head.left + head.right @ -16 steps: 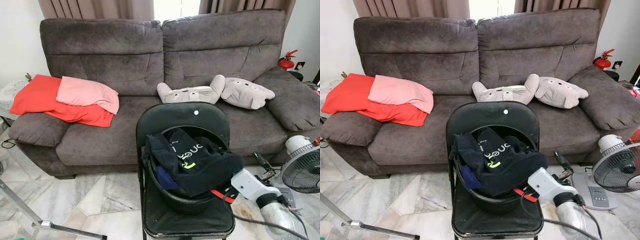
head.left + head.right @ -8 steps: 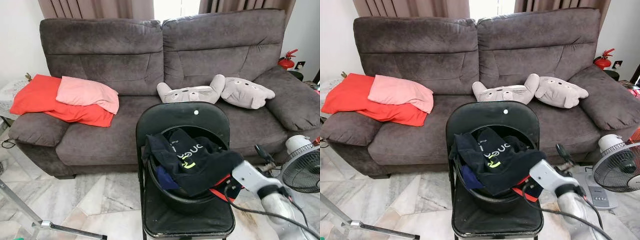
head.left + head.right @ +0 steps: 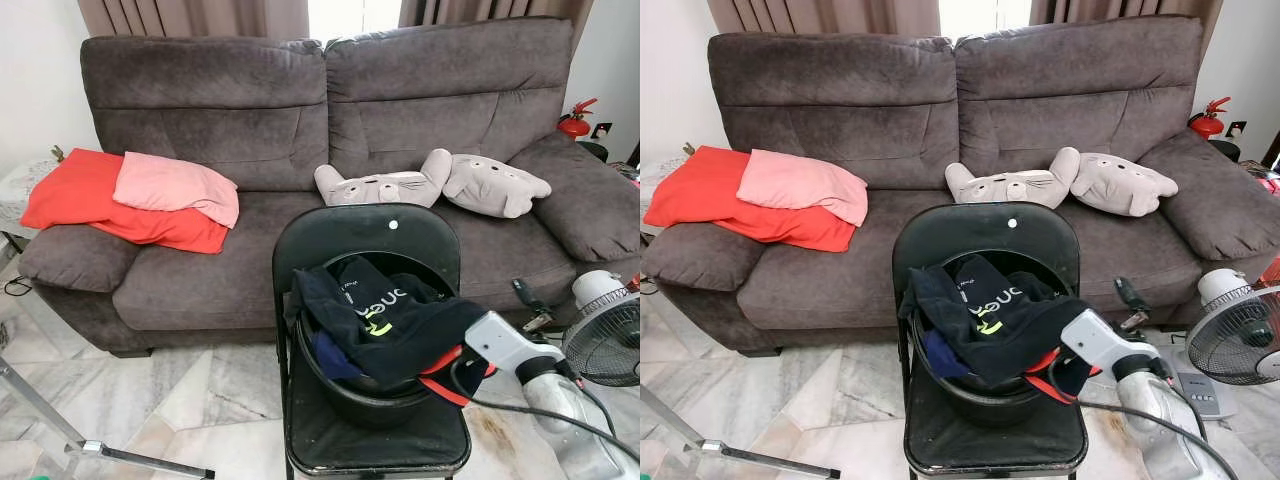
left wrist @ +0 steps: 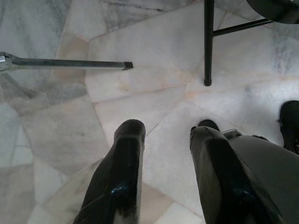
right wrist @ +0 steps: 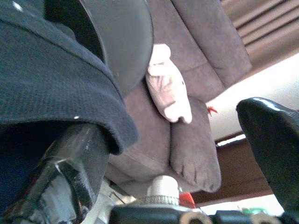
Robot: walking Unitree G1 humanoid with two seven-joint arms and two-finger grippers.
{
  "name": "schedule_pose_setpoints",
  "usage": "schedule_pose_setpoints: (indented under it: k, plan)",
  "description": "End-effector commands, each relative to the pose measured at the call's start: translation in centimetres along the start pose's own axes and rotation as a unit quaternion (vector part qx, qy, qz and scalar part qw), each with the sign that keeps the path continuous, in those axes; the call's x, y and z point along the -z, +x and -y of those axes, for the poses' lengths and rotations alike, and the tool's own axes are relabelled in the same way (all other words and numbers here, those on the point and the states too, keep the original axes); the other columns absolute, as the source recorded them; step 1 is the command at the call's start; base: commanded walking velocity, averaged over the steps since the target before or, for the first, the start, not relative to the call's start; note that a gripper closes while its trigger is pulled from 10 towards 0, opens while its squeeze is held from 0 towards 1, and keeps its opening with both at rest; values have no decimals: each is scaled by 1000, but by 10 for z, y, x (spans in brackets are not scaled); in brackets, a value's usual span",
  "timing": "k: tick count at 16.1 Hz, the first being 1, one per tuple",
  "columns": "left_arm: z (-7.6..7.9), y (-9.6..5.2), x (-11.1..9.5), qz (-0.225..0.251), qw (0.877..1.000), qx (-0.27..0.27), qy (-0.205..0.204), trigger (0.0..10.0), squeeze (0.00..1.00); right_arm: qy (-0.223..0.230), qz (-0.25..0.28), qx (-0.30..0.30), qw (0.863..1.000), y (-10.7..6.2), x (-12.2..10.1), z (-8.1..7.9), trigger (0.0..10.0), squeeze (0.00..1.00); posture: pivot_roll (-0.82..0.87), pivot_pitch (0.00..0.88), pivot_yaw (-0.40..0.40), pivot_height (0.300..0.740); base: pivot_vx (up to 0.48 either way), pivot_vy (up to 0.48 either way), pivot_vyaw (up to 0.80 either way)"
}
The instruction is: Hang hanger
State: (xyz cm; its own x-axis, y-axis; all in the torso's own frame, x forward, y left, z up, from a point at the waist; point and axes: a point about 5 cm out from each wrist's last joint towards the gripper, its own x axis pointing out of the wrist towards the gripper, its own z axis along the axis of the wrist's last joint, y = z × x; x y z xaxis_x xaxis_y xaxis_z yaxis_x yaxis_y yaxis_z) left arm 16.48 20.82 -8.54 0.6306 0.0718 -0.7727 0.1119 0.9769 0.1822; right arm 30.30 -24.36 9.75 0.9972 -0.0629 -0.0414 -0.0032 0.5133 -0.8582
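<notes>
A dark navy garment (image 3: 385, 315) with a yellow-green logo is heaped in a black basket (image 3: 340, 385) on a black folding chair (image 3: 365, 230). Red trim shows at the garment's right edge. My right gripper (image 3: 487, 325) is at that edge and is open. One finger (image 5: 70, 163) lies under the dark cloth beside the red trim, while the other finger (image 3: 525, 295) sticks up free toward the sofa. Over the marble floor my left gripper (image 4: 163, 133) hangs open and holds nothing.
A grey sofa (image 3: 250, 110) stands behind the chair, with red and pink cloths (image 3: 140, 200) on its left and two plush pillows (image 3: 430, 185). A white fan (image 3: 605, 335) stands at the right. A metal rack leg (image 3: 90, 445) crosses the floor at lower left.
My right gripper has risen and moved toward the sofa. One finger now sits under the garment's edge, and more of the red trim shows.
</notes>
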Motion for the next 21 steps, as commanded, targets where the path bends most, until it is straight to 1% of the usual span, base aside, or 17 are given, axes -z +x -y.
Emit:
schedule_pose_setpoints:
  k: [1, 2, 4, 5, 7, 8, 9, 10, 11, 12, 13, 16, 18, 19, 20, 21]
  plan:
    - [-3, 3, -11, 16, 1000, 4, 6, 10000, 0, 10, -6, 10, 1000, 4, 0, 3, 10000, 0, -67, 25, 69, 740, 0, 0, 0]
    - [-4, 6, -30, 49, 999, 8, 9, 10000, 0, 29, 16, 6, 999, 7, -7, 1, 10000, 0, -65, 22, 71, 740, 0, 0, 0]
    - [-6, 6, -28, 45, 999, 8, 10, 10000, 0, 29, 54, -15, 998, 9, -18, -4, 10000, 0, -63, 18, 71, 740, 0, 0, 0]
    - [-6, 6, -28, 43, 999, 8, 11, 10000, 0, 22, 58, -19, 998, 10, -19, -6, 10000, 0, -60, 13, 72, 740, 0, 0, 0]
    - [-6, 6, -28, 44, 999, 8, 12, 10000, 0, 18, 53, -18, 998, 12, -18, -5, 10000, 0, -60, 11, 73, 740, 0, 0, 0]
    - [-6, 6, -29, 45, 999, 9, 13, 10000, 0, 12, 42, -18, 999, 14, -16, -5, 10000, 0, -61, 5, 74, 740, 0, 0, 0]
    - [-5, 6, -30, 46, 999, 11, 14, 10000, 0, 7, 16, -30, 999, 16, -10, -7, 10000, 0, -62, 4, 74, 740, 0, 0, 0]
    - [-4, 7, -30, 47, 999, 12, 15, 10000, 0, 5, 2, -44, 999, 17, -6, -10, 10000, 0, -62, 4, 74, 740, 0, 0, 0]
    - [-4, 7, -30, 48, 999, 13, 15, 10000, 0, -5, 17, -38, 999, 17, -8, -10, 10000, 0, -61, 0, 76, 740, 0, 0, 0]
    - [-4, 7, -31, 48, 999, 13, 15, 10000, 0, -8, 38, -15, 999, 18, -13, -6, 10000, 0, -56, 0, 75, 740, 0, 0, 0]
    - [-4, 7, -31, 49, 999, 14, 16, 10000, 0, 13, 60, 17, 998, 20, -22, 3, 10000, 0, -58, 3, 76, 740, 0, 0, 0]
    - [-6, 6, -30, 46, 999, 11, 14, 10000, 0, 8, 91, 16, 996, 23, -32, 3, 10000, 0, -53, 10, 75, 740, 0, 0, 0]
    - [-7, 6, -29, 45, 999, 10, 14, 10000, 0, 0, 74, -3, 997, 25, -28, -5, 10000, 0, -51, 13, 75, 740, 0, 0, 0]
    - [-7, 6, -29, 45, 999, 10, 14, 10000, 0, -7, 34, -37, 999, 26, -18, -15, 10000, 0, -50, 15, 76, 740, 0, 0, 0]
    - [-7, 6, -29, 45, 999, 9, 14, 10000, 0, 6, 40, -52, 998, 25, -19, -20, 10000, 0, -45, 16, 75, 740, 0, 0, 0]
    - [-7, 6, -29, 45, 999, 9, 14, 10000, 0, 3, 44, -49, 998, 25, -20, -20, 10000, 0, -45, 16, 75, 740, 0, 0, 0]
